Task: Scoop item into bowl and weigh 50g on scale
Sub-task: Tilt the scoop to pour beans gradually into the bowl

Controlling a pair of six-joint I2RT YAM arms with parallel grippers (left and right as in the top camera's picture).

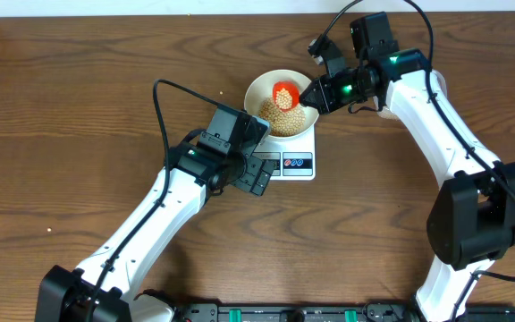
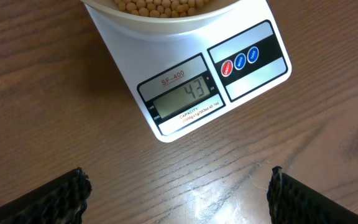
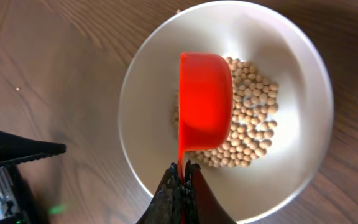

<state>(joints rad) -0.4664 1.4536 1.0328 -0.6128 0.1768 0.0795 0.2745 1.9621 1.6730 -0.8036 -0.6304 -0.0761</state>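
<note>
Brown wooden table; scale on it, white bowl atop scale, beans heaped in bowl bottom. Display reads 43, short of target.

Risks:
- next pour too generous, reading overshoots
- beans bounce over rim onto table
- scoop knocks bowl, skews reading

Right gripper pinched tight on red scoop handle; scoop tipped on side above beans. Left gripper spread wide, empty, touching nothing, hovering over table just before scale.

Left arm reaches from the near edge toward the centre, the left gripper spread wide, jaws well apart. Right arm arches in from the right, elbow far, the right gripper pinched tight and pointing left.
</note>
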